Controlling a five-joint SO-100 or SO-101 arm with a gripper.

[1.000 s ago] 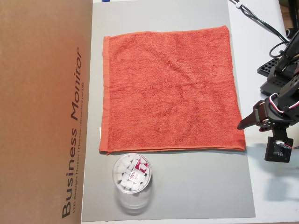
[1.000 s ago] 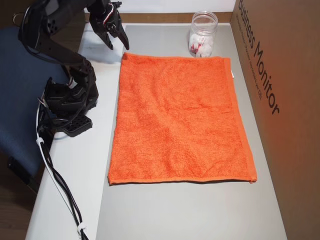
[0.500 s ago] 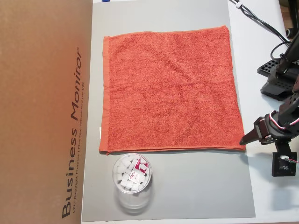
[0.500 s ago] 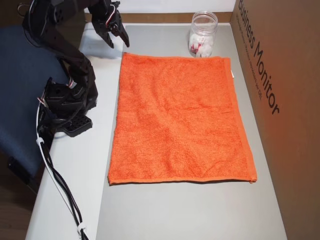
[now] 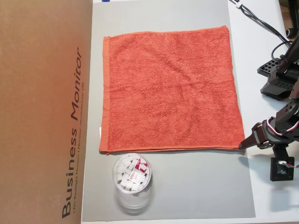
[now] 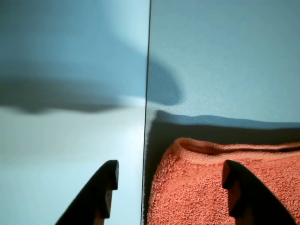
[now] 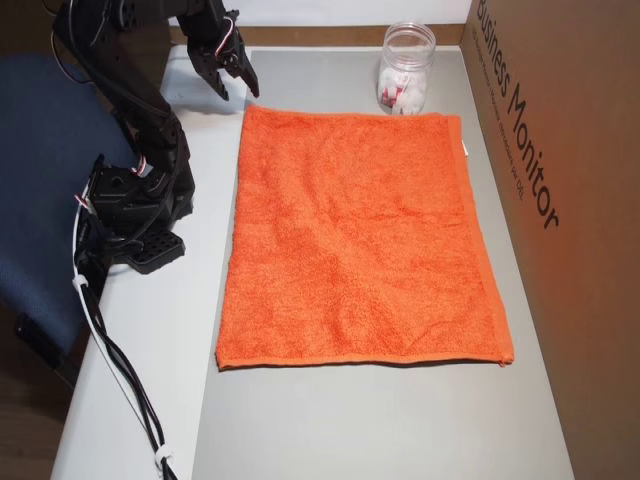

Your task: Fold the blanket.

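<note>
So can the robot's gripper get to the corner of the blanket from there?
Probably yes. The open gripper hangs right over the blanket corner, and nothing lies between them.

White table (image 5: pixel 266 42): grey mat (image 5: pixel 187 186), box (image 5: pixel 42 112), arm base (image 7: pixel 135 215).

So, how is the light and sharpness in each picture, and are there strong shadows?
Wrist view: bluish cast, dark shadows on the surface beyond the blanket, and the tool fingers are near-silhouettes. Both overhead views: even, sharp light with faint shadows; the clear cup looks smeared at its lower rim in one.
</note>
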